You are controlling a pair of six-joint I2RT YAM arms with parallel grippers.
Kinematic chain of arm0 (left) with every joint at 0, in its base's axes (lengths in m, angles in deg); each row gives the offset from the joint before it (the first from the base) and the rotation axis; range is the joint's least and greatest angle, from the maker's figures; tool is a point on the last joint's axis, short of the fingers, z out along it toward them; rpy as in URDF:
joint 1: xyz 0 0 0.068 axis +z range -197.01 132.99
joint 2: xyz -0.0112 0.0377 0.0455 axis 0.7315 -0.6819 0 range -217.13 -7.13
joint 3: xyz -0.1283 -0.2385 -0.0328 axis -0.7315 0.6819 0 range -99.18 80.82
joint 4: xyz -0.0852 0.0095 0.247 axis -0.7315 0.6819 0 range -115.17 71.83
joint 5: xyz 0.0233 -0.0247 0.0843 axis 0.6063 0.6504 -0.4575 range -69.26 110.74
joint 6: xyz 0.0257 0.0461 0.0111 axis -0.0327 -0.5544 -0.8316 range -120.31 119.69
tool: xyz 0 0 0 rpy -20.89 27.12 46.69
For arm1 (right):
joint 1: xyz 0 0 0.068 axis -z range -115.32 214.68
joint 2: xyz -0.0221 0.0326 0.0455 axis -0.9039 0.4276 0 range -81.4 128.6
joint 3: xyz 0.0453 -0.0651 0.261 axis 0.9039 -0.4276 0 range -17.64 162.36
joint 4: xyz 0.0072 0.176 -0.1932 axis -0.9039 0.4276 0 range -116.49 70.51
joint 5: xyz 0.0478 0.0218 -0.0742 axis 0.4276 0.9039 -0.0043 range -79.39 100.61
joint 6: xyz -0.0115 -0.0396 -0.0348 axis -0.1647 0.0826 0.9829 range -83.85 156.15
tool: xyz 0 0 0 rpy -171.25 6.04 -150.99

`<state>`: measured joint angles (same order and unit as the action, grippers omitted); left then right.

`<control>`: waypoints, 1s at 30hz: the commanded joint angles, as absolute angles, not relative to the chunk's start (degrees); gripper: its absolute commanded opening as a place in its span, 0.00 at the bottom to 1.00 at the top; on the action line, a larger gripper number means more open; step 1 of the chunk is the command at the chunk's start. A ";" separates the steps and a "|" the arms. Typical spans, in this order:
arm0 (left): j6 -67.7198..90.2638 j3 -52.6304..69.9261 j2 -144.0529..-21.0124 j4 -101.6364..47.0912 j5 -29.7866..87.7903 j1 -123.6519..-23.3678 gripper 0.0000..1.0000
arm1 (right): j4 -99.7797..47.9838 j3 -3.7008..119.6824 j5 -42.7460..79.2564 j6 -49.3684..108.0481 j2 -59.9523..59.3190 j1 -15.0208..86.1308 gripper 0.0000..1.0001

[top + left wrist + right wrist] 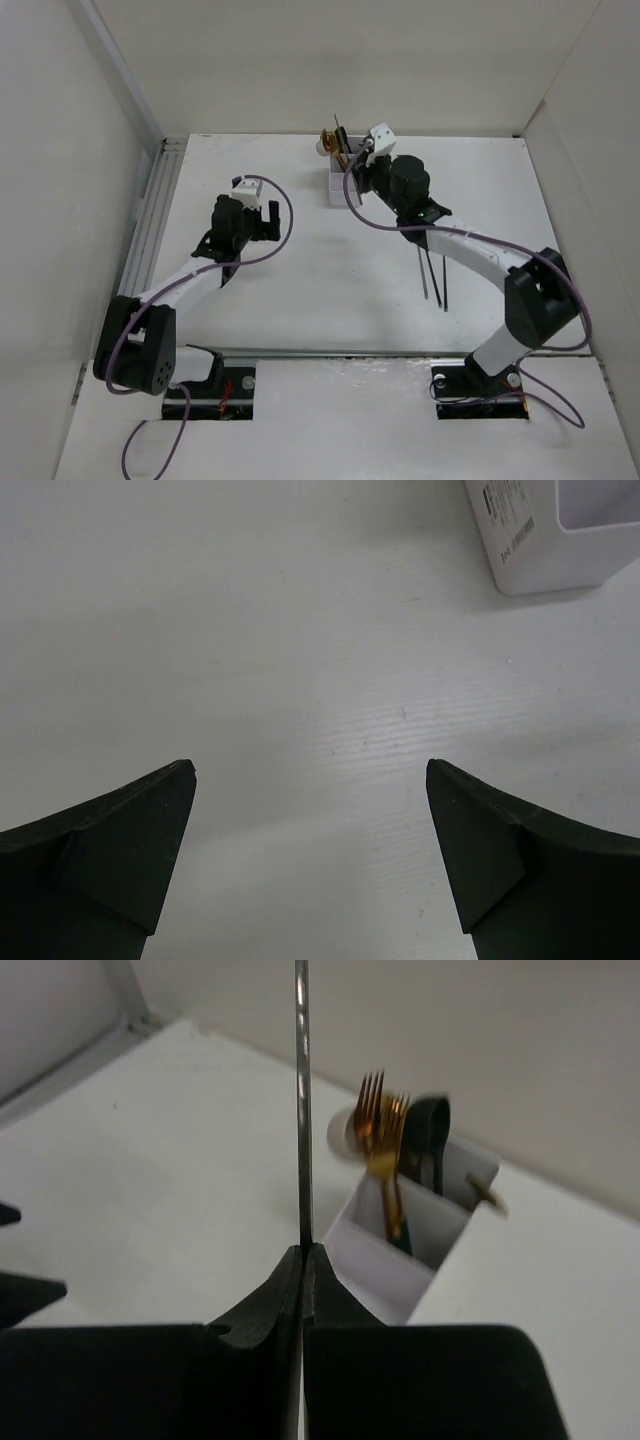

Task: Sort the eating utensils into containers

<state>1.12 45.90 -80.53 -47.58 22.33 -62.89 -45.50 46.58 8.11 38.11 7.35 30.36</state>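
Observation:
My right gripper (303,1252) is shut on a thin dark chopstick (301,1110) that stands upright between the fingers. It is by the white organiser (400,1260). The organiser holds a gold fork (380,1130), a black spoon (428,1130) and a pale spoon behind them. In the top view the right gripper (356,168) is at the organiser (338,184) at the back of the table. Three more chopsticks (435,275) lie on the table under the right arm. My left gripper (268,216) is open and empty above the bare table (310,770).
The organiser's corner (545,540) shows at the top right of the left wrist view. White walls enclose the table on three sides. A metal rail (150,220) runs along the left edge.

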 commanded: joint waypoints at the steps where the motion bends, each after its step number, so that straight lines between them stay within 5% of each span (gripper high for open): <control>1: -0.31 40.83 -82.18 -50.57 20.48 -62.65 1.00 | -69.78 50.55 17.70 44.58 14.21 33.82 0.00; 12: -2.33 31.86 -91.49 -45.92 17.23 -61.60 1.00 | -84.76 67.16 34.07 42.23 36.19 39.72 0.00; 30: -2.33 30.28 -93.79 -46.53 17.23 -61.07 1.00 | -85.38 59.09 33.91 37.03 36.99 41.48 0.00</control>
